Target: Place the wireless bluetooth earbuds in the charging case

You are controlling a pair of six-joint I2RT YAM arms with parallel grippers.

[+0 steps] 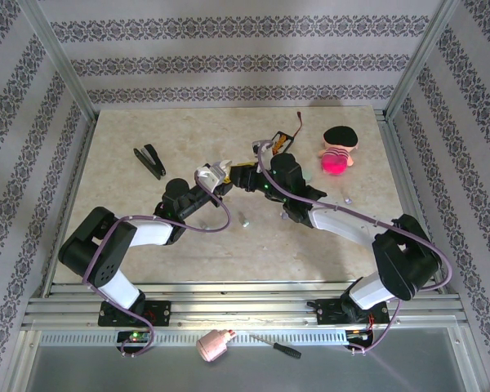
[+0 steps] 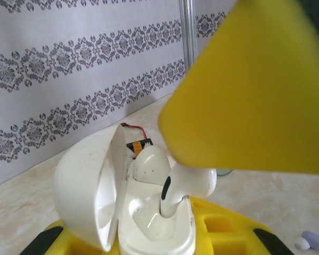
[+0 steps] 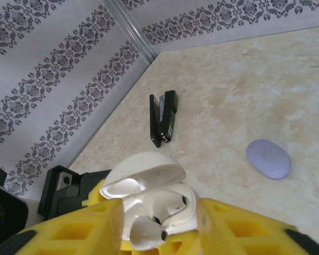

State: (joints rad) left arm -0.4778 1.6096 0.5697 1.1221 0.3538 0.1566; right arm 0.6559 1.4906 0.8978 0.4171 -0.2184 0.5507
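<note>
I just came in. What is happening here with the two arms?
The left gripper is shut on a white charging case, whose lid is open. An earbud stands with its stem in one socket of the case. The right gripper is around it, fingers apart and not pinching it. A second earbud seems to sit in the other socket. A lavender oval piece lies on the table.
</note>
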